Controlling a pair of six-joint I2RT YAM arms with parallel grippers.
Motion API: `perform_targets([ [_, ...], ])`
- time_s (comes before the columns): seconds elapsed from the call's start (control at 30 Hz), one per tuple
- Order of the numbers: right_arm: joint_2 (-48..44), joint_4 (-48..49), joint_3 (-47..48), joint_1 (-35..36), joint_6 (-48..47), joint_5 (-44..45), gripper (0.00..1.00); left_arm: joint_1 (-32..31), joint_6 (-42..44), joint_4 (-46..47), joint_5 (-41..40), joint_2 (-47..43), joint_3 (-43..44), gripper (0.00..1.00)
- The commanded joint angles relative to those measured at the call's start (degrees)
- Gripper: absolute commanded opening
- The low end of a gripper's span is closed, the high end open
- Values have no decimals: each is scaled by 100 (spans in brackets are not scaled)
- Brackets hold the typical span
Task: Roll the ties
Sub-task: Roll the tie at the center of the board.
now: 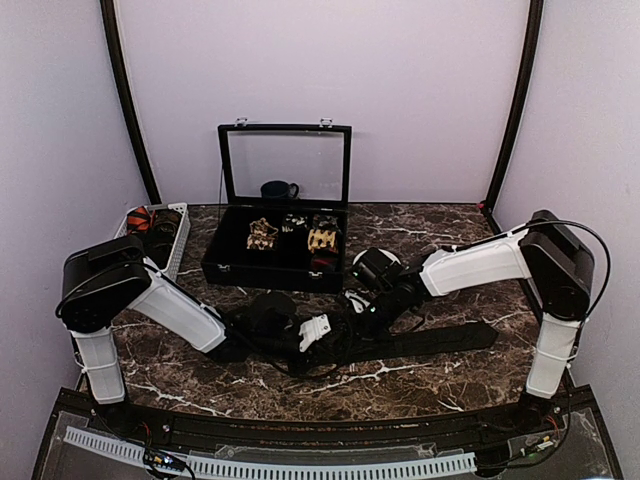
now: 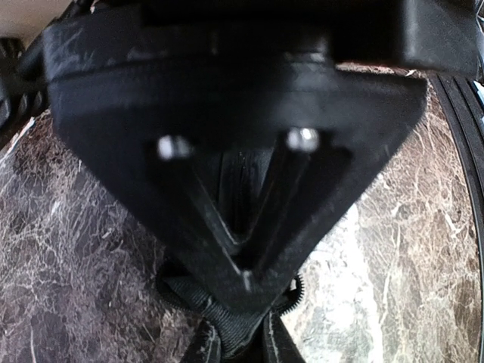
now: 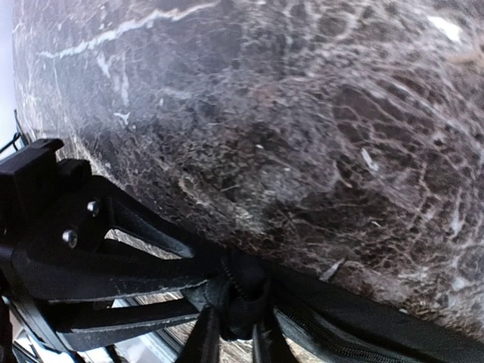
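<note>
Your left gripper [image 2: 243,286] is clenched on a bunched fold of the black tie [image 1: 440,340]. Its fingertips meet on the cloth, and a wad of it sits just below them. Your right gripper [image 3: 233,293] is pinched onto the same tie just beside it, fingers closed on a narrow pleat, while the rest of the strip trails away along the table [image 3: 302,151]. Both pinch points sit near the middle of the table, just on the near side of the case [image 1: 230,268].

To roll well from here, it looks best to make one gripper the core and the other the feeder. Hold the left pinch firm and turn it so the cloth wraps flat on itself. Let the right guide the free length in under light tension, square to the roll, so the coil does not cone or twist. Keep the fabric low over the marble, and mind the fingers, which are almost touching.

The tie's long axis runs left to right across the near half of the table. Its broad end points right, well apart from the grippers. The narrow part is gathered under the fingers, and its tip cannot be made out. Rolled ties [image 1: 262,235] sit in the white basket.
</note>
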Motion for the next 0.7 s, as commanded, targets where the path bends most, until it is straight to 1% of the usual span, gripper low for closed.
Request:
perform_targets([
  [0.0,208,101,-44,56,86,172,8,-34,33,-768,-15,-91,-86,16],
  [0.07,210,63,-27,54,58,168,8,-35,62,-785,2,-89,-86,16],
  [0.23,157,-16,137,52,33,258,21,-35,76,-785,37,-71,-98,16],
  [0.4,272,-84,290,52,28,259,23,-43,74,-777,62,-61,-103,15],
  [0.47,318,-109,351,52,3,303,19,-51,100,-785,75,-58,-99,15],
  [0.57,332,-37,201,48,-2,242,5,-46,105,-774,89,-69,-107,17],
  [0.6,330,1,79,38,-10,208,0,-46,90,-726,98,-87,-129,20],
  [0.67,312,188,-135,-3,6,14,0,-44,18,-446,86,-192,-278,33],
])
